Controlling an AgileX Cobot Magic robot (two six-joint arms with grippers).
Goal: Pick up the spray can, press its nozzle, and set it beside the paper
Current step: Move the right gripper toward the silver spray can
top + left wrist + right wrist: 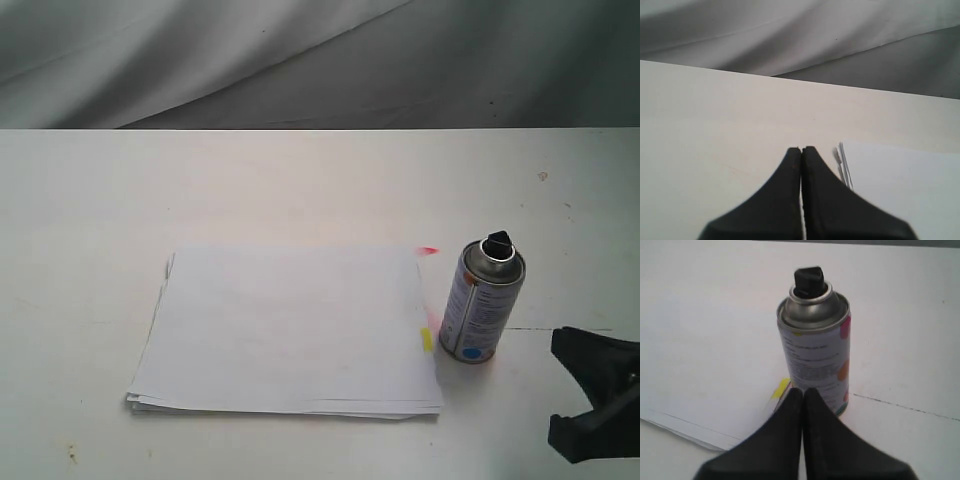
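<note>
The spray can (482, 305) stands upright on the white table, just right of the paper (290, 330), with its black nozzle (497, 243) on top. The right wrist view shows the can (815, 350) and nozzle (808, 279) straight ahead of my right gripper (802, 390), which is shut and empty, its tips close to the can's base. In the exterior view the right gripper (600, 395) sits at the lower right, apart from the can. My left gripper (801, 148) is shut and empty, away from the paper (905, 185); the exterior view does not show it.
A yellow tab (427, 339) sticks out of the paper's right edge, near the can. A pink-red smudge (428, 250) marks the table at the paper's far right corner. Grey cloth (320, 60) hangs behind the table's far edge.
</note>
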